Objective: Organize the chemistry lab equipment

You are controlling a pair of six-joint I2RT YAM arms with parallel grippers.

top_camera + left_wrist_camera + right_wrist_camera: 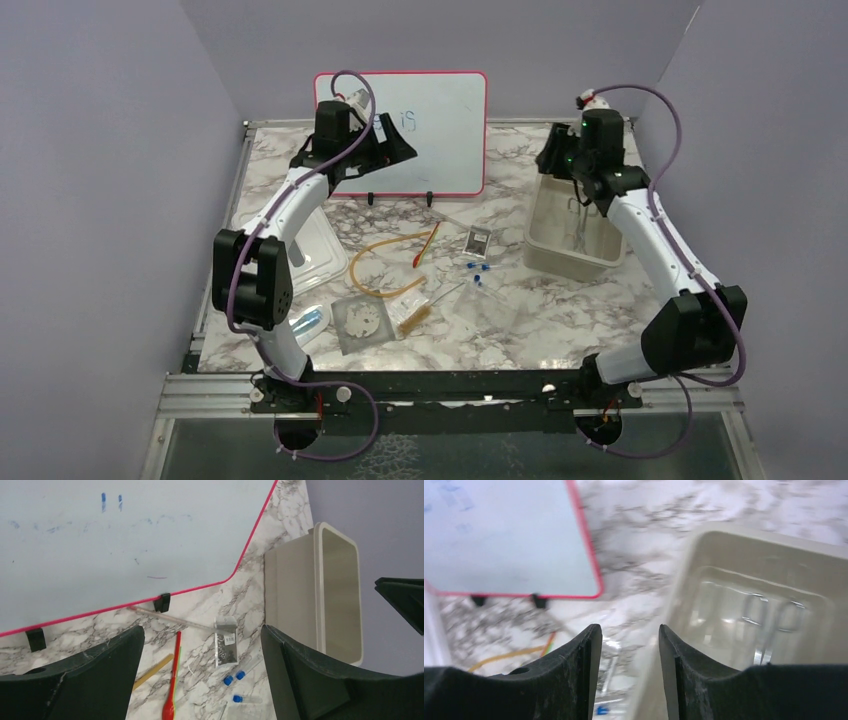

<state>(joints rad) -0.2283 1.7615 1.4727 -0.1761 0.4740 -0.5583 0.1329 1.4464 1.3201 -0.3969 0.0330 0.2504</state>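
Now metal scissors (pixel 766 647) lie inside the beige bin (pixel 774 537).

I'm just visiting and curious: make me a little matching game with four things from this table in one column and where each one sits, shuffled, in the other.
Things:
1. scissors
2. whiteboard
3. rubber tubing
4. clear lid

Places:
A. propped upright at the back
B. looped in the middle of the table
C. inside the beige bin
D. lying flat on the left side

Pairs: 1-C, 2-A, 3-B, 4-D
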